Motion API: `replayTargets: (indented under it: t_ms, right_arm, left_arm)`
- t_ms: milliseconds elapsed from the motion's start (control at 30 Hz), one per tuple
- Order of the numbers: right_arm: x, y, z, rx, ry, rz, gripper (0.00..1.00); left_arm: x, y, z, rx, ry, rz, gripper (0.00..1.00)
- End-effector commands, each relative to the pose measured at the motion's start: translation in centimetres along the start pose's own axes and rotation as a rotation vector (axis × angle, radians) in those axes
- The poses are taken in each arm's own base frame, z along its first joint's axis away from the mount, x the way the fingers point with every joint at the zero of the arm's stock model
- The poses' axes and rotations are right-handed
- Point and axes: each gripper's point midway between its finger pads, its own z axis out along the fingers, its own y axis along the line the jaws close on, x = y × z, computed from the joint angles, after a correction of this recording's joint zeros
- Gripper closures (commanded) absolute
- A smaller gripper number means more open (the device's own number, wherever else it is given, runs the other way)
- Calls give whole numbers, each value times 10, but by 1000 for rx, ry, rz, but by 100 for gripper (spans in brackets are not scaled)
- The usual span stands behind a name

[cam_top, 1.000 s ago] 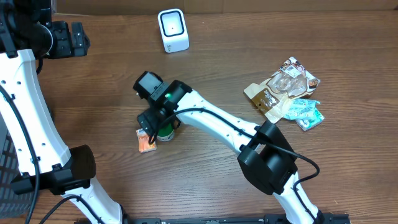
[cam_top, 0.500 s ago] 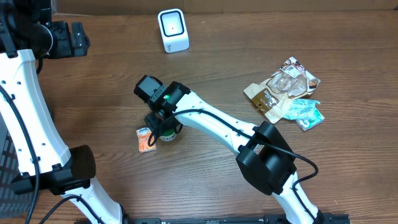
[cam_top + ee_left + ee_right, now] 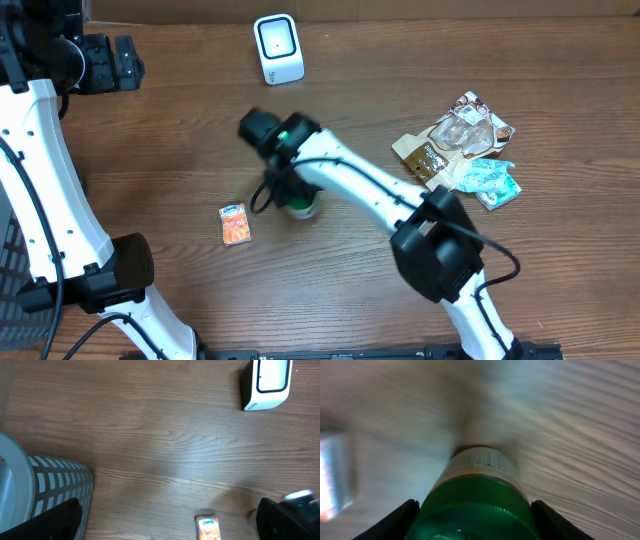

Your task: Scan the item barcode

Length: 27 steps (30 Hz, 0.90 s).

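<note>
The item, a small bottle with a green ribbed cap (image 3: 477, 505) and a pale label, sits between my right gripper's (image 3: 477, 527) black fingers (image 3: 400, 519), which press on both sides of the cap. From overhead the bottle (image 3: 304, 208) shows just under the right gripper (image 3: 292, 192), mid-table and below the white scanner (image 3: 278, 48). Part of a barcode shows on the label. My left gripper (image 3: 170, 522) is open high over the table's left part, holding nothing; the scanner (image 3: 267, 382) lies at that view's top right.
An orange snack packet (image 3: 235, 223) lies flat to the left of the bottle, also in the left wrist view (image 3: 208, 528). Several crumpled snack bags (image 3: 455, 145) and a teal pack (image 3: 490, 182) lie at the right. A grey slatted basket (image 3: 57, 490) stands at the left.
My right gripper shut on the green-capped bottle beside the orange packet and has carried it to the right and slightly up the table. The packet stayed. The left arm has not moved.
</note>
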Motion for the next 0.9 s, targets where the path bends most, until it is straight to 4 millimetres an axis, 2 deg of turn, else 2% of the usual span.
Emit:
replayTargets:
  t_ms: [0, 167, 400, 533, 767, 867]
  right_arm:
    - [-25, -39, -13, 28, -46, 201, 37]
    - [-25, -60, -11, -75, 32, 312, 38]
    - [-23, -67, -11, -125, 70, 353, 39]
    - [-22, -68, -11, -118, 72, 355, 38]
    - [-28, -91, -5, 15, 14, 398, 39]
    - [-30, -95, -5, 32, 1, 416, 38]
  left_arm:
    - [0, 3, -2, -9, -4, 8, 0]
    - [0, 3, -2, -9, -4, 8, 0]
    - [0, 3, -2, -9, -4, 8, 0]
    - [0, 3, -2, -9, -4, 8, 0]
    - [0, 3, -2, -9, -4, 8, 0]
    - [0, 3, -2, -9, -4, 8, 1]
